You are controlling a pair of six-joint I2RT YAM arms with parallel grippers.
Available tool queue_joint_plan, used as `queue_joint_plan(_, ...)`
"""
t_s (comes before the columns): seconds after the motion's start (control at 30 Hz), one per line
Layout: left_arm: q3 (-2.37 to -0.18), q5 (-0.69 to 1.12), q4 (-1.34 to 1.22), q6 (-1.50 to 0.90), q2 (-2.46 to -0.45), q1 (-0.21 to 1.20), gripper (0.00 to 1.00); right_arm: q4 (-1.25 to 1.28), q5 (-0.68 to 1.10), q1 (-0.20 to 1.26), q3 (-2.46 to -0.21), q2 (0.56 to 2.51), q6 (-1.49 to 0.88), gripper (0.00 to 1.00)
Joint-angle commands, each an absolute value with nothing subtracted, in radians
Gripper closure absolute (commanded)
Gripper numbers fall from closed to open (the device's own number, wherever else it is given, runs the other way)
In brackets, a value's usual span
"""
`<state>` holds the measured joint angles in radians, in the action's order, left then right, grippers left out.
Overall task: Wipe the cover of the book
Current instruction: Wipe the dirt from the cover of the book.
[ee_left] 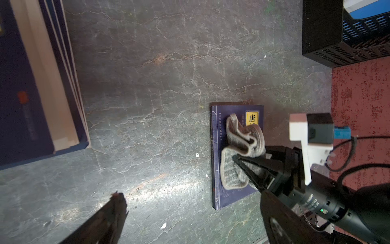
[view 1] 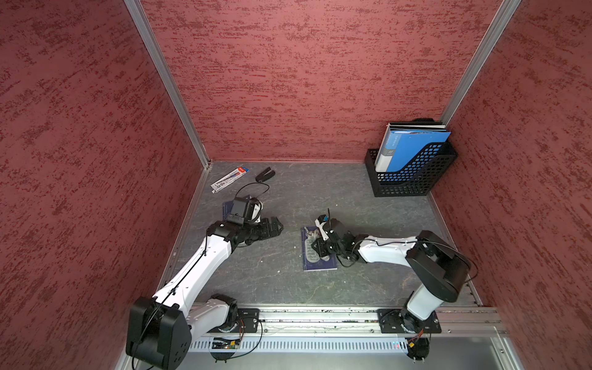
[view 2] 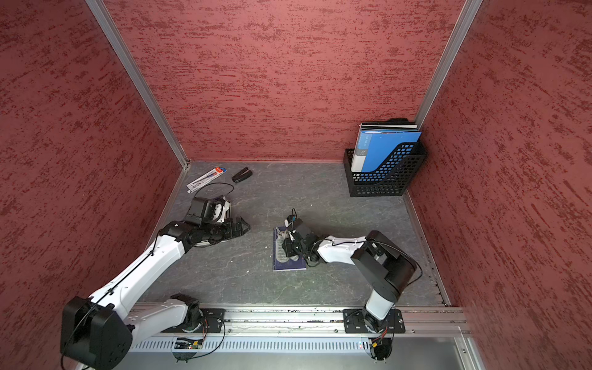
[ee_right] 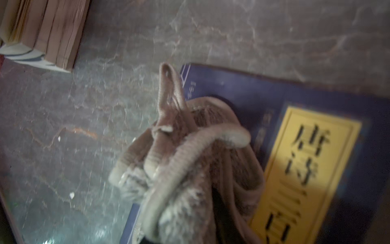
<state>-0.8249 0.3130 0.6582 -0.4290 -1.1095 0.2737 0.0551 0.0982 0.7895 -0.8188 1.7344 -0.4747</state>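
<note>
A dark blue book (view 1: 320,264) (view 2: 288,264) with a yellow title label lies flat near the middle of the grey table. On its cover sits a bunched grey-brown cloth (view 1: 310,249) (ee_left: 232,175) (ee_right: 190,158). My right gripper (view 1: 315,245) (ee_left: 235,157) reaches in from the right, shut on the cloth and pressing it onto the book (ee_left: 230,197) (ee_right: 242,95). In the right wrist view the cloth hides the jaws. My left gripper (view 1: 275,224) (view 2: 243,226) (ee_left: 192,196) stands open and empty over bare table, well left of the book.
A stack of dark blue books (view 1: 228,206) (ee_left: 31,84) lies under my left wrist. At the back left are a pen pack (view 1: 229,179) and a black stapler (view 1: 265,174). A black mesh file holder (view 1: 413,179) with blue folders stands at the back right.
</note>
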Motion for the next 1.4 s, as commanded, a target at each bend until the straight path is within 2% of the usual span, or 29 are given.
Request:
queue_joint_plan(0.0,-0.839,0.314,0.669,-0.407,-1.073,0.264,0.00,-0.113,0.040,0.762,-0.864,1.853,-0.429,0.72)
queue_joint_plan(0.13,-0.836,0.318,0.670,-0.405,-1.065,0.255,0.00,-0.132,0.078,0.764,-0.958,1.912,-0.408,0.72)
queue_joint_plan(0.27,-0.836,0.321,0.667,-0.402,-1.069,0.249,0.00,-0.139,0.106,0.790,-0.946,1.893,-0.398,0.72)
queue_joint_plan(0.53,-0.841,0.334,0.663,-0.389,-1.083,0.224,0.00,-0.117,0.166,0.919,-0.677,1.684,-0.475,0.72)
queue_joint_plan(0.7,-0.844,0.337,0.649,-0.390,-1.111,0.219,0.00,-0.033,0.186,0.942,-0.583,1.619,-0.508,0.73)
queue_joint_plan(0.97,-0.838,0.333,0.653,-0.394,-1.106,0.221,0.00,-0.047,0.061,0.868,-0.733,1.749,-0.454,0.72)
queue_joint_plan(1.17,-0.833,0.326,0.676,-0.396,-1.068,0.220,0.00,-0.042,0.044,0.766,-0.872,1.890,-0.393,0.72)
queue_joint_plan(1.37,-0.834,0.318,0.687,-0.397,-1.049,0.219,0.00,-0.093,0.052,0.759,-1.011,1.969,-0.336,0.72)
